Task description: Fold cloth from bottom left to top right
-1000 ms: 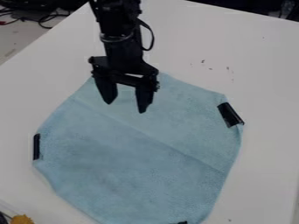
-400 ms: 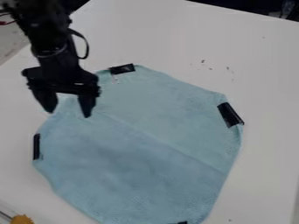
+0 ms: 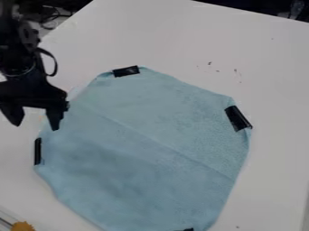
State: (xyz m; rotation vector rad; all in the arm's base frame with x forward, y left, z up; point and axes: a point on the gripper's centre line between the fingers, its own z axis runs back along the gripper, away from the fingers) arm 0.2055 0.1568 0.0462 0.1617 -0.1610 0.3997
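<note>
Camera view: I have the gripper (image 3: 34,127) at left, fingers spread and holding nothing, one tip by the upper-left edge of the blue cloth (image 3: 145,149), which lies open across the white table (image 3: 271,67), black tape (image 3: 126,71) at its corners.

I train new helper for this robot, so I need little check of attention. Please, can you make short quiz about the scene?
1. The cloth is: A) rolled up, B) spread out, C) folded in half.
2. True or false: the gripper has its fingers apart.
3. Fill in the number: along the cloth's edge show ____ black strips.

Key: 1 B; 2 true; 3 four.
</note>
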